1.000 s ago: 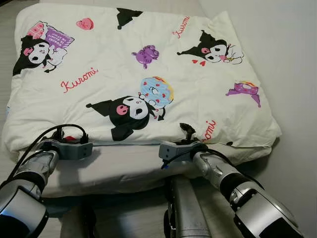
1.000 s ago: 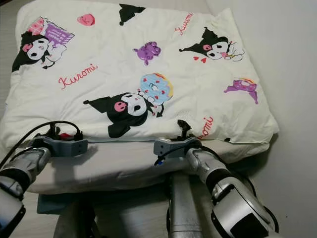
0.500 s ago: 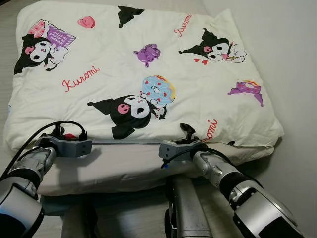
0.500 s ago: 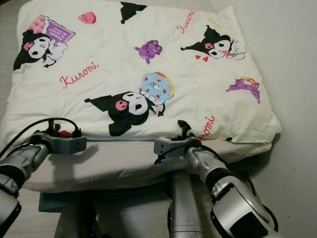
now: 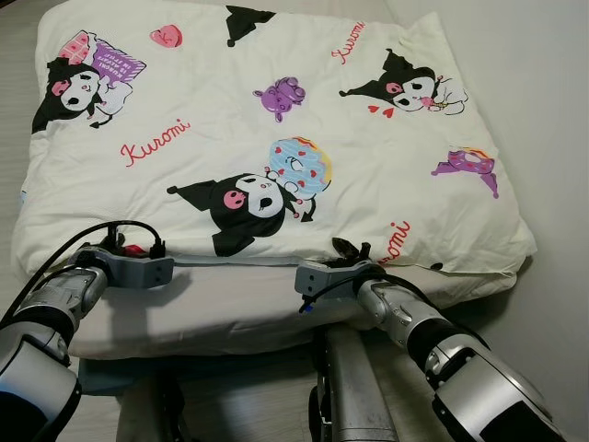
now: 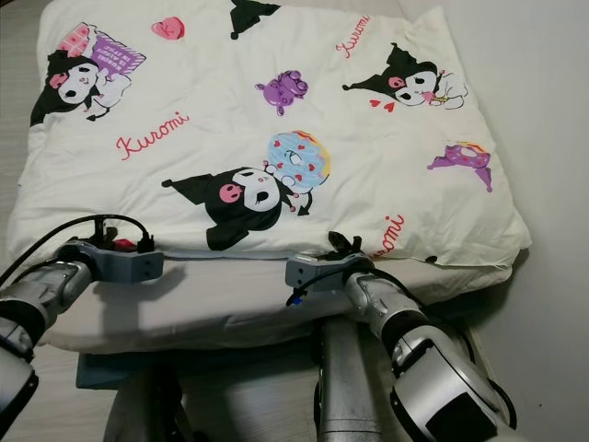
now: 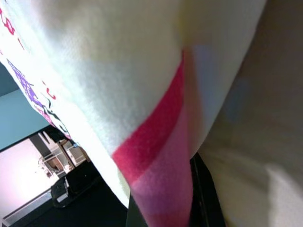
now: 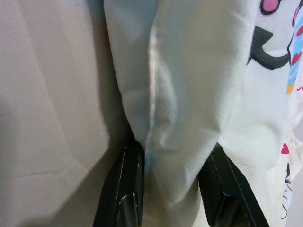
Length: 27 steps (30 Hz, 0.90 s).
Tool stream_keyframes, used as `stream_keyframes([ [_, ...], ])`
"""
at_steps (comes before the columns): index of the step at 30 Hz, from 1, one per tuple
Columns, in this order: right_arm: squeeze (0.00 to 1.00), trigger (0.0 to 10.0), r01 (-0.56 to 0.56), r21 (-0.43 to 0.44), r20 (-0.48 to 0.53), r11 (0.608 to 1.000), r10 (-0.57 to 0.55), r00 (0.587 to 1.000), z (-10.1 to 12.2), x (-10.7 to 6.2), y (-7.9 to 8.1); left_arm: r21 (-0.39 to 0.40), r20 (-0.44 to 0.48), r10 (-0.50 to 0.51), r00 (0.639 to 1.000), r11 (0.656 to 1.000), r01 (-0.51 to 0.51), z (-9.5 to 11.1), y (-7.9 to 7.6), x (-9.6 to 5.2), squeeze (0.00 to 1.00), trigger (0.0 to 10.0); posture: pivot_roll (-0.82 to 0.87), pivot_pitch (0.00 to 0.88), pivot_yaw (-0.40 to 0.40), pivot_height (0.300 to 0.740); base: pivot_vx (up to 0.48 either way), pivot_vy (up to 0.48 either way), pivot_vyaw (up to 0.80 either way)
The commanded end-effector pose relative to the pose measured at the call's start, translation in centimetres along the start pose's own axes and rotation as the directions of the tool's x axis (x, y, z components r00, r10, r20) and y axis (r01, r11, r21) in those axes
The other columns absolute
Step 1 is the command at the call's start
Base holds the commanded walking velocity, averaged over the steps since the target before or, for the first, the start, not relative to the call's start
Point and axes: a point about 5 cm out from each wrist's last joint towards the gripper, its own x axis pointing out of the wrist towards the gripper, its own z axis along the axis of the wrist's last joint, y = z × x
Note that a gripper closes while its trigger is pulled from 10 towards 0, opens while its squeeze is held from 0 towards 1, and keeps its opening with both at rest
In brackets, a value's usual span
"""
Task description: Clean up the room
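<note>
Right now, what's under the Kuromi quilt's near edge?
Under the quilt lies a plain cream mattress, bare along the near strip. The left gripper clamps the quilt's near edge; the right gripper is open around it. Anything farther under the quilt is covered.

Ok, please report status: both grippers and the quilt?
Left gripper clamped on near edge of Kuromi quilt, right gripper open around it. Quilt lies folded on bed. Nothing in the way.

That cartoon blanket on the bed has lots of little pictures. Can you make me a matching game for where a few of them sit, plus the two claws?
1 donut print
2 red heart
3 left gripper
4 right gripper

a far edge of blanket
b near edge, by the Kuromi lettering
c middle
d near edge, left corner

1-c, 2-a, 3-d, 4-b
</note>
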Motion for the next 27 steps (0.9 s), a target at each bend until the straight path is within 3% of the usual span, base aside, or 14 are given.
stream_keyframes([
  [1, 0.0, 10.0, -0.038, -0.008, -0.004, 0.999, 0.038, 0.999, -0.4, -0.3, 0.6, 0.027, -0.004, -0.038, 0.999, 0.999, 0.038, -0.7, -0.6, -0.4, 0.0, 0.0, -0.11, 0.454, -0.047, 0.537, 0.0, 0.0, 0.0],
  [2, 0.0, 10.0, -0.038, -0.008, -0.004, 0.999, 0.038, 0.999, -0.4, -0.3, 0.6, 0.027, -0.004, -0.038, 0.999, 0.999, 0.038, -0.7, -0.6, -0.4, 0.0, 0.0, -0.11, 0.454, -0.047, 0.537, 0.0, 0.0, 0.0],
  [3, 0.0, 0.0, -0.048, 0.014, -0.001, 0.999, 0.048, 0.999, -0.5, -0.3, 0.6, 0.029, -0.002, -0.042, 0.999, 0.999, 0.042, -0.7, -0.6, -0.4, 0.0, 0.0, -0.11, 0.454, -0.047, 0.537, 0.0, 0.0, 0.0],
  [7, 0.0, 0.0, -0.049, 0.017, 0.001, 0.999, 0.049, 0.999, -0.4, -0.3, 0.7, 0.029, 0.0, -0.047, 0.999, 0.998, 0.047, -0.7, -0.7, -0.5, 0.0, 0.0, -0.11, 0.452, -0.046, 0.537, 0.0, 0.0, 0.0],
  [8, 0.0, 2.2, -0.043, 0.001, -0.002, 0.999, 0.043, 0.999, -0.4, -0.3, 0.6, 0.028, 0.004, -0.054, 0.999, 0.998, 0.054, -0.7, -0.7, -0.5, 0.0, 0.0, -0.1, 0.451, -0.045, 0.537, 0.0, 0.0, 0.0],
  [9, 0.0, 2.2, -0.043, 0.001, -0.002, 0.999, 0.043, 0.999, -0.4, -0.3, 0.6, 0.028, 0.004, -0.054, 0.999, 0.998, 0.054, -0.7, -0.7, -0.5, 0.0, 0.0, -0.1, 0.451, -0.045, 0.537, 0.0, 0.0, 0.0],
  [10, 0.0, 10.0, -0.036, -0.014, -0.005, 0.999, 0.036, 0.999, -0.5, -0.3, 0.6, 0.028, 0.008, -0.065, 0.998, 0.997, 0.065, -0.7, -0.8, -0.5, 0.0, 0.0, -0.1, 0.451, -0.045, 0.537, 0.0, 0.0, 0.0],
  [20, 0.0, 10.0, -0.028, -0.032, 0.038, 0.999, 0.029, 0.999, -0.3, -0.1, -0.4, 0.024, 0.008, -0.163, 0.987, 0.986, 0.163, -1.1, -0.6, -0.5, 0.0, 0.0, -0.08, 0.447, -0.033, 0.537, 0.0, 0.0, 0.0],
  [27, 0.0, 10.0, -0.045, -0.03, 0.08, 0.999, 0.047, 0.996, -0.9, -0.2, -1.5, 0.005, 0.071, -0.356, 0.932, 0.934, 0.356, -1.1, -0.7, -0.8, 0.0, 0.0, -0.05, 0.441, -0.015, 0.537, 0.0, 0.0, 0.0],
])
